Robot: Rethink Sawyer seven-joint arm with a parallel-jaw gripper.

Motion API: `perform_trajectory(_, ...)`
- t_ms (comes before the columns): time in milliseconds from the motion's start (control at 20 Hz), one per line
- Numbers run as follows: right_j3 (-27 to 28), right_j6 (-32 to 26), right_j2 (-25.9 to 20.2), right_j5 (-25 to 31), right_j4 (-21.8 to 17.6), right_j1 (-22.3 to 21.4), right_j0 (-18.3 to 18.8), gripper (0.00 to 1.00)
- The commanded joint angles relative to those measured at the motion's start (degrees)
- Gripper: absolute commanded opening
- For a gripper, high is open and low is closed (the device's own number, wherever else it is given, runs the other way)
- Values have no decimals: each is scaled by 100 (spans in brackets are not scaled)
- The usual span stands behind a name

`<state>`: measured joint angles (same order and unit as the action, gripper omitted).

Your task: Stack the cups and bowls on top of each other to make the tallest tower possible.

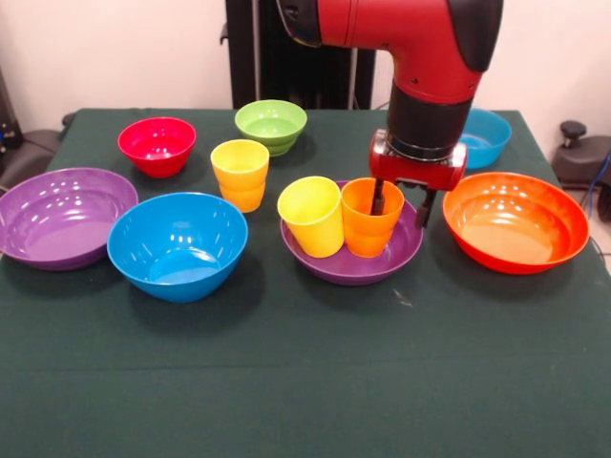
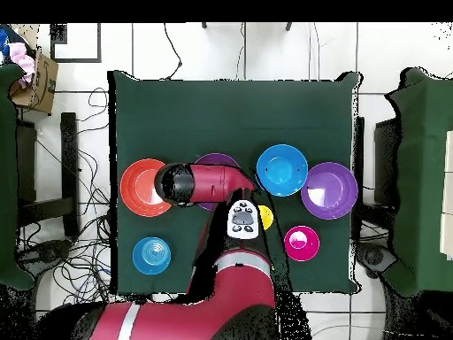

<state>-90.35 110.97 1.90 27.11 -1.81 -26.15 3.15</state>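
Observation:
A large purple bowl (image 1: 355,271) stands at the table's middle with a yellow cup (image 1: 311,216) and an orange cup (image 1: 368,219) upright in it, side by side. My gripper (image 1: 402,202) is open and straddles the orange cup's right wall, with one finger (image 1: 378,197) inside the cup and the other (image 1: 425,208) outside. Another yellow cup (image 1: 240,174) stands on the cloth to the left. In the overhead view the arm (image 2: 199,183) hides the gripper and most of this purple bowl (image 2: 217,160).
Around it stand a large blue bowl (image 1: 178,246), a second purple bowl (image 1: 62,216), a large orange bowl (image 1: 516,221), a small red bowl (image 1: 157,145), a small light green bowl (image 1: 271,125) and a small blue bowl (image 1: 485,136) behind the arm.

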Motion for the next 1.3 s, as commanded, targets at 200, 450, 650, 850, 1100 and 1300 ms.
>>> perform_trajectory(200,-208,126,-668,72,-139,-14,97,100)
perform_trajectory(450,-346,170,-608,239,-124,-247,44,100)
perform_trajectory(650,-407,203,-530,501,-92,-478,-28,100)
perform_trajectory(850,-535,234,-459,699,-75,-760,-86,100)
perform_trajectory(1100,-673,247,-413,962,-57,-1082,-128,100)
perform_trajectory(1300,-687,247,-448,935,-70,-1058,-104,100)
